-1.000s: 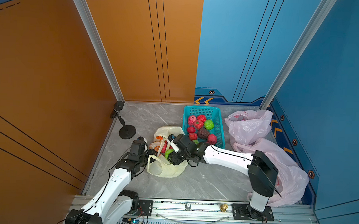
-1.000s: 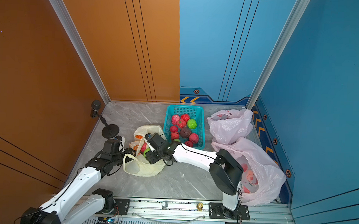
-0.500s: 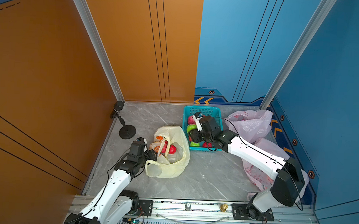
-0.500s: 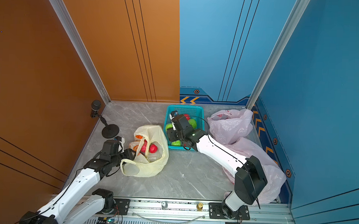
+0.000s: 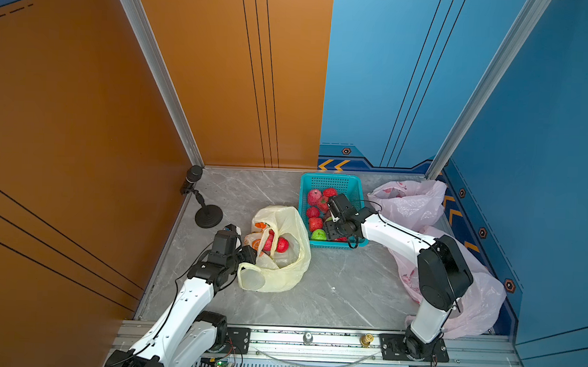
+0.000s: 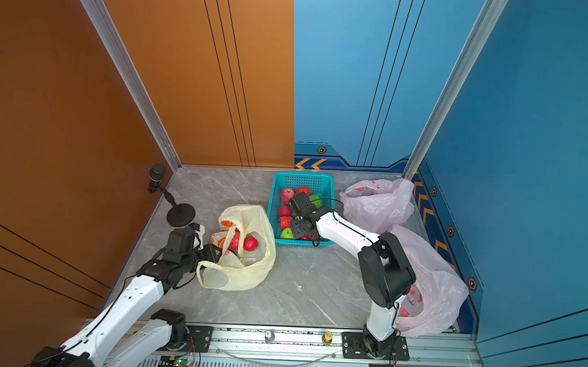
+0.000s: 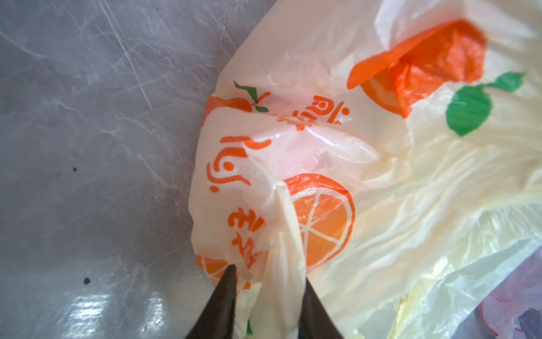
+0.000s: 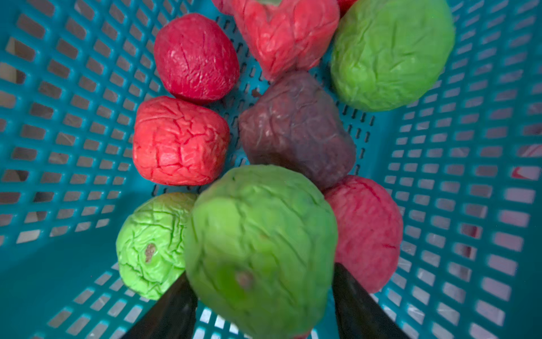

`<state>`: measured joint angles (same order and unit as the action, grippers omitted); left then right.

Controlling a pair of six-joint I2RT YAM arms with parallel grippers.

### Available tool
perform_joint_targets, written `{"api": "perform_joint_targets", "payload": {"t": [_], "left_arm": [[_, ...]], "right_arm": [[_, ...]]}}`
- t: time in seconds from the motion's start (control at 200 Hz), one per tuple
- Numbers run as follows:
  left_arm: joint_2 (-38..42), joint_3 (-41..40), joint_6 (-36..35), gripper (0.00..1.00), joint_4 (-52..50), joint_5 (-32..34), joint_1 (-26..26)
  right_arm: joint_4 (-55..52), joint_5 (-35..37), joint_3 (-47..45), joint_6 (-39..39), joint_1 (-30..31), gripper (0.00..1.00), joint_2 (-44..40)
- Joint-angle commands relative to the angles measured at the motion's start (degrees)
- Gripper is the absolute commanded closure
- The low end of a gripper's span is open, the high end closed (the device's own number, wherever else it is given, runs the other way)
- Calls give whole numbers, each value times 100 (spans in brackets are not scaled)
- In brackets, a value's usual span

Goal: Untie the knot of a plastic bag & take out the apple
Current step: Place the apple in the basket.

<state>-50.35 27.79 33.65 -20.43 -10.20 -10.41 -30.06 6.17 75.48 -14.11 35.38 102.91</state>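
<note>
The cream plastic bag [image 5: 282, 265] with orange prints lies on the floor, its mouth open and no knot showing. Red apples [image 5: 282, 245] sit inside it. My left gripper [image 5: 250, 254] is at the bag's near-left edge. In the left wrist view it [image 7: 268, 274] is shut on a twisted strip of the bag [image 7: 281, 264]. My right gripper [image 5: 331, 227] hangs over the teal basket [image 5: 330, 182]. In the right wrist view a blurred green apple [image 8: 258, 243] sits loose between its open fingers [image 8: 261, 270], above several red and green apples.
Two pink bags [image 5: 407, 203] [image 5: 478, 301] lie along the right wall behind the right arm. A black stand [image 5: 208, 216] is by the left wall. Orange and blue walls close off three sides, and a metal rail [image 5: 313, 338] runs along the front.
My right arm swung from the cream bag to the basket with a green apple, and its fingers have spread. My left gripper stayed at the bag and tightened on its strip.
</note>
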Motion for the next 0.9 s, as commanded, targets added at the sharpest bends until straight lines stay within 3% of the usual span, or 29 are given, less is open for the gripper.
{"api": "perform_joint_targets", "payload": {"t": [0.0,0.285,0.646,0.711,0.811,0.896], "left_arm": [[-101,144,-118,70,12,-155,36],[-176,322,-251,82,23,-204,5],[-655,773,-629,100,168,-280,-2],[-727,827,-647,100,244,-376,-12],[-807,1072,-723,100,276,-473,-77],[-929,1440,-830,100,276,-516,-215]], "right_arm": [[17,-581,85,73,-49,24,-356],[370,-1812,171,294,371,16,-1203],[555,-2106,1237,98,711,16,126],[634,-2132,1406,36,711,24,312],[607,-2163,1520,-63,707,51,463],[671,-2092,1366,-158,708,66,412]]}}
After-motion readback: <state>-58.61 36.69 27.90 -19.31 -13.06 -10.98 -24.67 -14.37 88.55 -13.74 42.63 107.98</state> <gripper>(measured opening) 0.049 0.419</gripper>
